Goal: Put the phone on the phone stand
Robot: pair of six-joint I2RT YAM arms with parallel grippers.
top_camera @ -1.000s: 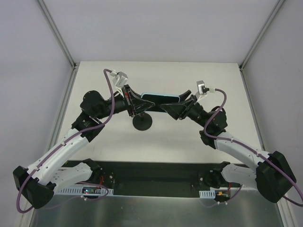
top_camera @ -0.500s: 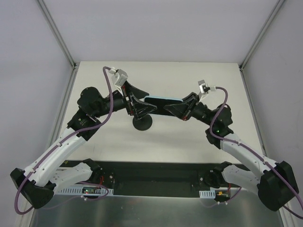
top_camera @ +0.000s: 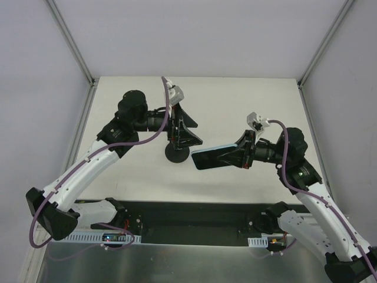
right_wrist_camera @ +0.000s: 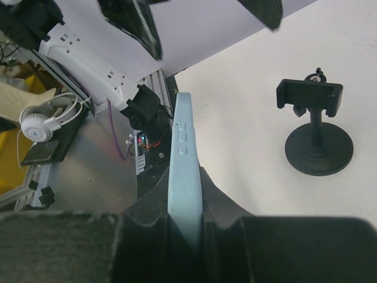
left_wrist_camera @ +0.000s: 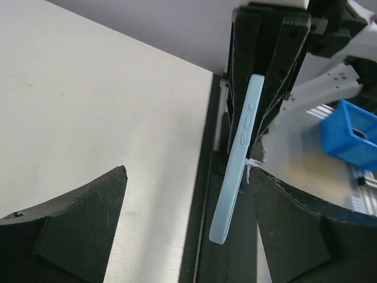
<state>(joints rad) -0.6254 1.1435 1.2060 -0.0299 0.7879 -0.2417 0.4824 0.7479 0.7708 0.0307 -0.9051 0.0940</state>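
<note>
The phone (top_camera: 213,158), black-screened with a light blue rim, hangs above the table in my right gripper (top_camera: 238,155), which is shut on its right end. In the right wrist view its blue edge (right_wrist_camera: 183,171) stands wedged between the jaws of the right gripper (right_wrist_camera: 185,219). The phone stand (top_camera: 177,154) is left of the phone; its cradle (right_wrist_camera: 309,94) holds nothing. My left gripper (top_camera: 192,132) hovers open over the stand, apart from the phone. From the left wrist, the phone (left_wrist_camera: 240,159) shows edge-on beyond the open left gripper (left_wrist_camera: 188,227).
A black rail (top_camera: 188,215) runs along the table's near edge between the arm bases. Metal frame posts (top_camera: 73,44) flank the white table. Off the table lie a blue box (left_wrist_camera: 353,132) and white headphones (right_wrist_camera: 47,121).
The left gripper let go of the phone, opened, and moved slightly right, still over the stand. The right arm carried the phone right and nearer, away from the stand.
</note>
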